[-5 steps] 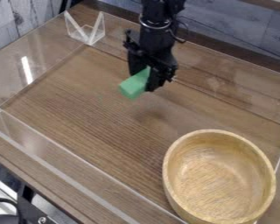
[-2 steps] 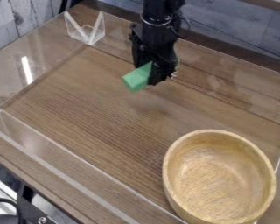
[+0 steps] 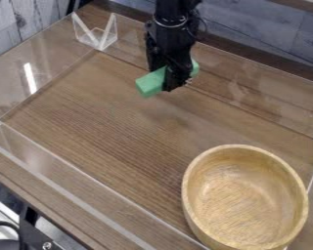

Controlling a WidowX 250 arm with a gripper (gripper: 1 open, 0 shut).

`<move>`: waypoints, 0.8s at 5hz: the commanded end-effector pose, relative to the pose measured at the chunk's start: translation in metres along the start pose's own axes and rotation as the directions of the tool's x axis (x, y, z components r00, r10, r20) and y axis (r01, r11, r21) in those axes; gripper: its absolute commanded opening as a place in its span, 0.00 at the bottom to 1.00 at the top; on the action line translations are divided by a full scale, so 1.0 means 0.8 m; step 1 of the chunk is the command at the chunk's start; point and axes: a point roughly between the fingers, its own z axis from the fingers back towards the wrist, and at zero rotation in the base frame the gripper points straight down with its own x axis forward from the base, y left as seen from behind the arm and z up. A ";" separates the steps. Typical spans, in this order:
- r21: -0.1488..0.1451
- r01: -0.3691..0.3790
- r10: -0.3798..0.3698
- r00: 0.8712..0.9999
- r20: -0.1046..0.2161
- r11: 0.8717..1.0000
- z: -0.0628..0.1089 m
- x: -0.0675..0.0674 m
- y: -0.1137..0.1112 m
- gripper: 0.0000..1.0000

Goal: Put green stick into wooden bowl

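The green stick (image 3: 153, 82) hangs in the air above the wooden tabletop, tilted, in the upper middle of the camera view. My gripper (image 3: 170, 76) is shut around its middle, the black arm coming down from the top edge. The wooden bowl (image 3: 245, 196) sits at the lower right, well away from the stick, and its inside shows nothing in it.
Clear acrylic walls (image 3: 42, 59) ring the wooden tabletop (image 3: 107, 137). A clear plastic stand (image 3: 94, 31) sits at the back left corner. A grey plank wall runs behind the arm.
The gripper has risen a little and shifted slightly toward the back, carrying the green stick with it. The bowl has not moved.
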 end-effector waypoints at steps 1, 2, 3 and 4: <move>0.036 0.040 -0.042 0.997 0.063 0.999 0.017 0.011 0.016 0.00; 0.041 0.068 -0.070 0.995 0.070 0.997 0.019 0.009 0.017 0.00; 0.045 0.090 -0.093 0.993 0.076 0.995 0.020 0.008 0.016 0.00; 0.051 0.111 -0.115 0.990 0.083 0.992 0.021 0.008 0.016 0.00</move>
